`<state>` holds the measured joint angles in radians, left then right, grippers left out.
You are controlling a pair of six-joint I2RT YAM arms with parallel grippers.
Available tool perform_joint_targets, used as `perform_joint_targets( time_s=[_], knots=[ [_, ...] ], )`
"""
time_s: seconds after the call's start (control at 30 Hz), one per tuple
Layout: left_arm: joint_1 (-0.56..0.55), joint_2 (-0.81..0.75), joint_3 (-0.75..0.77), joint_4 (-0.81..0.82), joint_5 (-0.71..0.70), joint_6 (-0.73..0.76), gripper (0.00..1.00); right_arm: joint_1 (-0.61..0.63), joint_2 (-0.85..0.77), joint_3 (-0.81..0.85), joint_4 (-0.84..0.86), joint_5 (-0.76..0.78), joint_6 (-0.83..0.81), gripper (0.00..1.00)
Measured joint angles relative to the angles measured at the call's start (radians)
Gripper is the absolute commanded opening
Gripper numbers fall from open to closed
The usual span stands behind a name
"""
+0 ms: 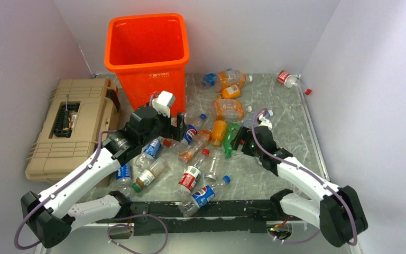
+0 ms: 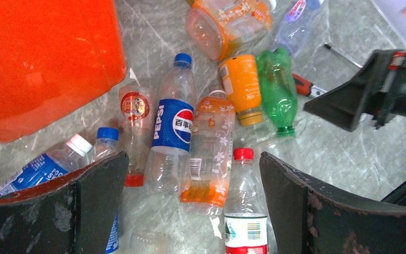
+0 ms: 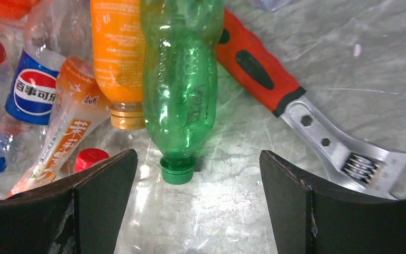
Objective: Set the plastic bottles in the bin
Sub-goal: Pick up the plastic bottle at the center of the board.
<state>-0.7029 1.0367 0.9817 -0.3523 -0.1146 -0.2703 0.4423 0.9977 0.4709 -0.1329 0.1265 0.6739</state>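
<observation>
The orange bin [image 1: 147, 53] stands at the back, left of centre; its wall fills the upper left of the left wrist view [image 2: 42, 58]. Several plastic bottles lie scattered on the marble table. My left gripper [image 1: 182, 124] is open and empty, just in front of the bin, above a Pepsi bottle [image 2: 173, 127], an orange-labelled bottle [image 2: 210, 153] and a red-capped clear bottle [image 2: 245, 211]. My right gripper [image 1: 240, 141] is open and empty. A green bottle [image 3: 182, 79] lies with its cap [image 3: 177, 170] pointing between the right gripper's fingers; an orange bottle [image 3: 117, 58] lies beside it.
A tan ribbed toolbox [image 1: 68, 127] sits at the left, next to the bin. A red-handled wrench [image 3: 296, 106] lies right of the green bottle, close to my right finger. More bottles lie at the back right [image 1: 227, 79] and near the front [image 1: 203, 194]. White walls enclose the table.
</observation>
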Motion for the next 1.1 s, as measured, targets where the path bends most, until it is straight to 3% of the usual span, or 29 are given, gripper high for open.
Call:
perform_joint_targets(
  time_s=[0.27, 0.5, 0.73, 1.1],
  knots=[
    [-0.001, -0.012, 0.0, 0.02, 0.03, 0.006, 0.99, 0.0, 0.162, 0.006, 0.136, -0.065, -0.018, 0.82],
    [-0.001, -0.012, -0.001, 0.02, 0.031, 0.018, 0.99, 0.0, 0.248, 0.007, 0.219, -0.084, -0.019, 0.8],
    [-0.001, -0.008, -0.001, 0.02, 0.032, 0.021, 0.99, 0.001, 0.304, 0.021, 0.262, -0.089, -0.027, 0.63],
    [-0.003, 0.0, -0.001, 0.02, 0.039, 0.023, 0.99, 0.001, 0.324, 0.024, 0.299, -0.11, -0.028, 0.48]
  ],
)
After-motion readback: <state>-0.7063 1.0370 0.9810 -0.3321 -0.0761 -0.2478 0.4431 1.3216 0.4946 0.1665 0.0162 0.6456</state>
